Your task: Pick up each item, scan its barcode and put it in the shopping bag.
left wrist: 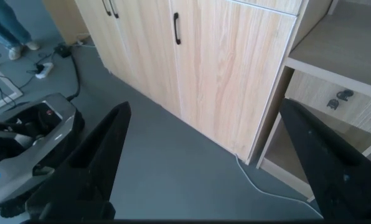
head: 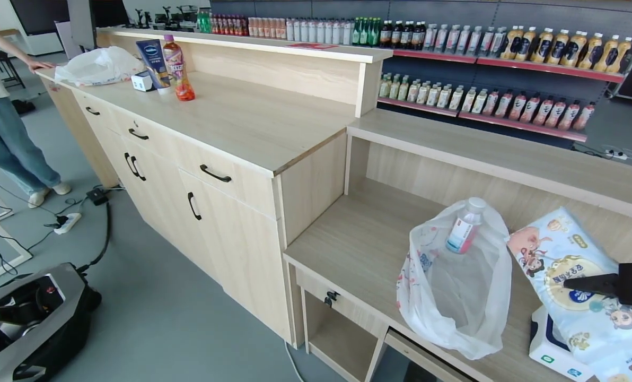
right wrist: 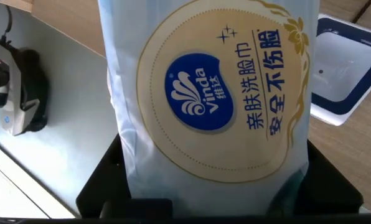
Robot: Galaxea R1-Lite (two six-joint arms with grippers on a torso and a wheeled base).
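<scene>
Left wrist view is showing what the head view is not: the left gripper [left wrist: 203,109] is hanging over the floor before the cupboard doors [left wrist: 223,68]. Its fingers [left wrist: 98,155] are standing wide apart, holding nothing.

On the far left counter [head: 252,122], one far bag [head: 98,66], one white box [head: 142,81], one blue tube [head: 152,62] and one far bottle [head: 178,69] are sitting.

On the low desk [head: 358,239], near right, one shopping bag [head: 454,286] is standing open with one bottle [head: 464,225] inside.

Just right of it, one pack [head: 565,249] is overlapping one scanner [head: 552,350].

The right gripper [head: 573,284] is reaching over the pack. The right wrist view alone is showing its fingers [right wrist: 104,186] clamping both sides of the pack, with the scanner beyond.
</scene>
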